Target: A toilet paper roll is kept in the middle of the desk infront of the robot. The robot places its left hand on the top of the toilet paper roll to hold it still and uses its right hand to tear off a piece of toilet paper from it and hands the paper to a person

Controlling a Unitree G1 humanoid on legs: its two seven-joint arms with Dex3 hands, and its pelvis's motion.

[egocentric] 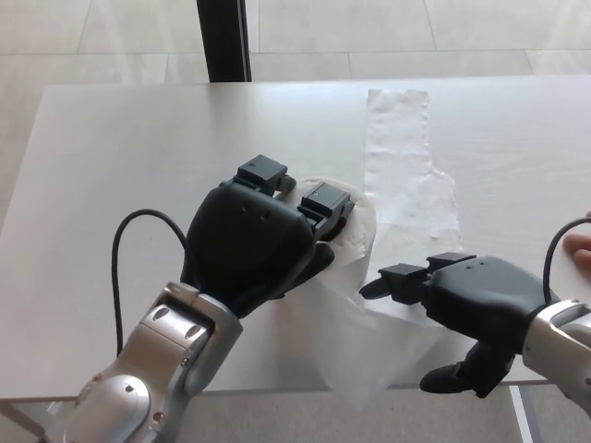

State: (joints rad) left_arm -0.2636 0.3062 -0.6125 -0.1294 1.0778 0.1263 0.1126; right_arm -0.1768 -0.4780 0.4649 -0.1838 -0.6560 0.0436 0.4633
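Observation:
The white toilet paper roll (358, 229) stands in the middle of the desk, mostly hidden under my left hand (254, 245), which grips it with fingers hooked over the top and thumb around the side. A long strip of paper (404, 175) runs from the roll toward the far edge, and another loose part (355, 355) hangs over the near edge. My right hand (459, 309) hovers over the paper just right of the roll, fingers apart, thumb below, holding nothing.
The grey desk (129, 157) has a dark post (222, 41) behind its far edge. A person's fingertips (579, 245) show at the right border. A black cable (138, 249) loops off my left wrist.

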